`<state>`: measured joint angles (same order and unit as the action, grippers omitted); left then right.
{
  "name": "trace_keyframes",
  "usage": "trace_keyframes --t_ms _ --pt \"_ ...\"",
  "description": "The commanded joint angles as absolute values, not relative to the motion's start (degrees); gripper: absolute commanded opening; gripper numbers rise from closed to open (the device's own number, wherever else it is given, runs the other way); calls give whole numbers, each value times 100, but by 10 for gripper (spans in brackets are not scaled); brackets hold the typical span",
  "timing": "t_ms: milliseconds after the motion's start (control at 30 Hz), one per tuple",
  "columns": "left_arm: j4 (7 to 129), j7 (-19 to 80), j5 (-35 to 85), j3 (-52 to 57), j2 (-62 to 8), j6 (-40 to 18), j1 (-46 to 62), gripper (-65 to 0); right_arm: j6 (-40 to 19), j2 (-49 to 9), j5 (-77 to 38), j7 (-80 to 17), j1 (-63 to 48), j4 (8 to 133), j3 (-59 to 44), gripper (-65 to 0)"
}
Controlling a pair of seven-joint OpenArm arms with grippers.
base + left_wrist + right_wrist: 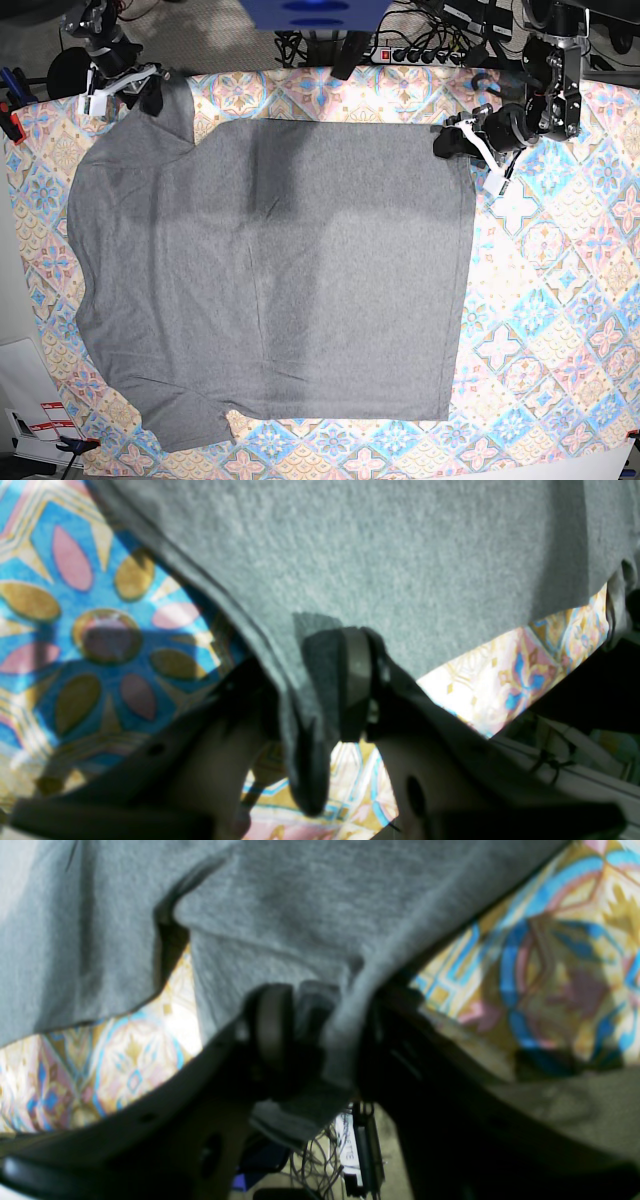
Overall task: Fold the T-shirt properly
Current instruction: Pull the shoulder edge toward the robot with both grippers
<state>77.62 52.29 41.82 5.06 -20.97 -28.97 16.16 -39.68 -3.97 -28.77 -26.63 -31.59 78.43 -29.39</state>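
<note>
Both arms reach low over the table (560,300): left pincer (452,141) at 2 o'clock and right pincer (152,97) at 10 o'clock each have a T-shirt (280,270) corner between still-open fingers.

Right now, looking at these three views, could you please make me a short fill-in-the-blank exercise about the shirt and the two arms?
1. The T-shirt lying on the patterned cloth has the colour ____.
2. In the left wrist view, the jaws of the left gripper are partly open around the shirt's ____.
3. In the base view, the right gripper is closing on the shirt at the top ____ corner.

Missing words: grey; edge; left
</note>
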Motion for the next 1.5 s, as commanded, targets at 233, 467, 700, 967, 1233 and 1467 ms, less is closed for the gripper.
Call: trace_keyframes --t_ms 233,467,700,967,1233,1467 --pt "7785 5560 4022 -119 -2079 -2897 1499 -497 -4000 -400 -2730 -2958 -3257 7846 -2914 -484" --pt "7785 5560 3978 -136 -1930 -2897 1525 -567 -4000 -400 -2589 -3046 -3266 7846 -2905 -592" --pt "7785 5560 3978 -127 -1974 -2897 1525 -628 -4000 -391 -1859 -3319 -3222 8022 -2905 -642" --pt "7785 5552 4004 -110 -1974 -3222 1525 -650 -4000 -374 -1842 -3363 -3327 9059 -3152 -643" --pt "8752 5552 3978 321 -1982 -3688 2176 -650 -4000 -374 -1833 -3336 -3327 9165 -3626 -643" --pt "9200 5578 3943 655 -2000 -3688 2554 -650 -4000 -365 -1833 -3319 -3538 9815 -3688 -643"
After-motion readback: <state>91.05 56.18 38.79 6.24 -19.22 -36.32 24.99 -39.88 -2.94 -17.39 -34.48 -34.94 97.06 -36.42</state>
